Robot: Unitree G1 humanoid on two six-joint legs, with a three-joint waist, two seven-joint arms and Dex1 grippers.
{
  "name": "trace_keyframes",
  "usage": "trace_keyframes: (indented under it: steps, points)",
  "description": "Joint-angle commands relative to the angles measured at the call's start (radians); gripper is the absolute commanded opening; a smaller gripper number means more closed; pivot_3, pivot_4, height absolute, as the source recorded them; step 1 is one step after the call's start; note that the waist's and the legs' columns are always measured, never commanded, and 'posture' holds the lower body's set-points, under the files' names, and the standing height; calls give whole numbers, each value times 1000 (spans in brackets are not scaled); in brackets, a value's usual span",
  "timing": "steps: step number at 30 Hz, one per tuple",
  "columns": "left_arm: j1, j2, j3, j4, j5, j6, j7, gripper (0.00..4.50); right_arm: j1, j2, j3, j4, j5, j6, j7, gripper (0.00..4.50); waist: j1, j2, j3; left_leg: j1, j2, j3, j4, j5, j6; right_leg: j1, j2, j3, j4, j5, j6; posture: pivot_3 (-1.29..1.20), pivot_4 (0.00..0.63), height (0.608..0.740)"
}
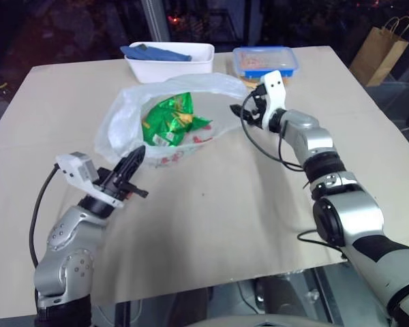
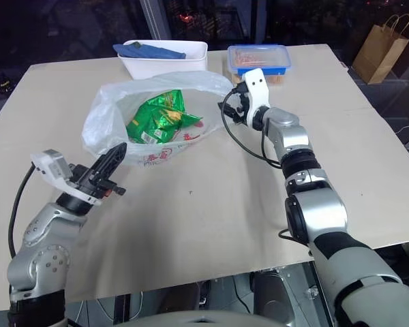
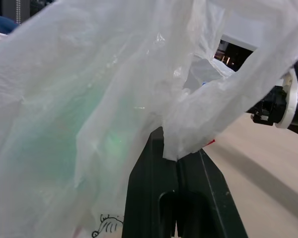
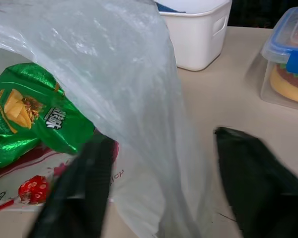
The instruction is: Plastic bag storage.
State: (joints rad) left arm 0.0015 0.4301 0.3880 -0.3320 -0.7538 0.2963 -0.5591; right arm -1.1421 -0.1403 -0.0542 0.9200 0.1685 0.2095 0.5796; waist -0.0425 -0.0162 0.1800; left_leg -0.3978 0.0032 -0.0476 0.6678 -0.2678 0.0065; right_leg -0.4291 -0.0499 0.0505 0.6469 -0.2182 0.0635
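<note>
While left pincer (image 3: 177, 161) pinches plastic bag (image 1: 123, 112), right pincer (image 4: 159, 188) straddles rim, parted.

The thin, crinkly plastic carrier bag (image 1: 126, 112) is translucent white with red print along its near side. Inside it, the shiny foil snack packet (image 1: 169, 121) is bright green with yellow patches. The rectangular tub (image 1: 169, 63) at the far edge is white, holding a dark blue cloth (image 1: 152, 51). The clear food box (image 1: 265, 61) to its right has a blue lid. The counter (image 1: 211, 225) is plain pale beige.
</note>
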Motion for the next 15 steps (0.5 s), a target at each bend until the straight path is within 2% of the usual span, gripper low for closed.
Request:
trace_keyframes:
  steps: [1, 2, 4, 5, 9, 12, 15]
  points:
    - [-30, 22, 30, -32, -25, -1, 1, 0, -34, -34, -32, -62, 27, 11, 11, 1533, 0, 0, 0, 0, 0, 0, 0, 0, 0, 0, 0, 0, 0, 0, 0, 0, 150, 740]
    - [-49, 28, 28, -46, -36, 10, 10, 0, -39, -53, -41, -90, 36, 34, 20, 973, 2, 0, 0, 0, 0, 0, 0, 0, 0, 0, 0, 0, 0, 0, 0, 0, 150, 740]
    - [-87, 48, 17, -70, -49, 43, 29, 0, -46, -93, -45, -149, 47, 80, 37, 259, 5, 0, 0, -1, 0, -2, 0, 0, 0, 0, 0, -1, 0, 0, 0, 0, 150, 740]
    - [-107, 63, 10, -78, -65, 76, 41, 0, -44, -116, -39, -184, 45, 96, 48, 115, 5, 0, 0, -1, 0, -2, 0, 0, 0, 0, 0, -1, 0, 0, 0, 0, 150, 740]
    - [-250, 144, 9, -68, -89, 179, 96, 0, -56, -222, -68, -339, 105, 248, 89, 115, 5, 0, 0, -2, -1, -3, 0, 0, 0, 0, -1, -2, 0, 0, 0, 0, 150, 740]
    - [-474, 209, 33, 20, -145, 226, 102, 0, -75, -345, -101, -506, 206, 476, 168, 115, 7, 0, 1, -3, -1, -3, 0, 0, 0, -1, 0, -3, 0, 0, 0, 0, 150, 740]
    - [-630, 241, 38, 111, -155, 240, 99, 0, -99, -417, -131, -575, 271, 592, 193, 115, 4, 0, 1, -3, 0, -3, 0, 0, 0, -1, 0, -4, -1, 0, 0, 0, 150, 740]
